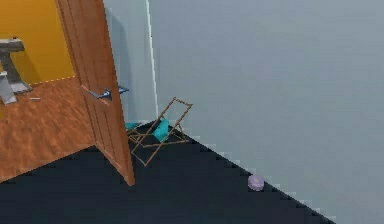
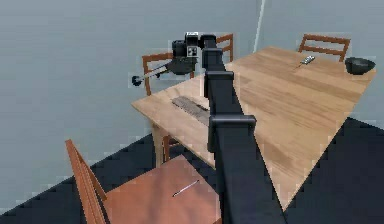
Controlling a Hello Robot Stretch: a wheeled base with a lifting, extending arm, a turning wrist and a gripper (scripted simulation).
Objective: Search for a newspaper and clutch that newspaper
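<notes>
A: Wood table [image 2: 300, 100], smooth planks. Flat grey slab [image 2: 190, 105] lies on it beside my arm [image 2: 235, 150], likely the newspaper.
B: Claw?
A: My gripper [image 2: 140, 79] is up by a slat-back chair [image 2: 160, 62]. Can't tell its width or whether it holds anything.
B: Risk?
A: The sheet's thin and flat, so I could skid over it or bump the chair.

Door [image 1: 95, 60]: smooth brown wood, metal handle [image 1: 100, 93]. Floor [image 1: 150, 195] dark, matt; wood planks [image 1: 40, 130] at 9 o'clock. Rack [image 1: 172, 118] wooden slats, teal cloth [image 1: 160, 131]. Table [image 2: 290, 110] pale grained wood; chair [image 2: 150, 200] at 7 o'clock redder wood. Arm [image 2: 235, 150] matt black.
</notes>
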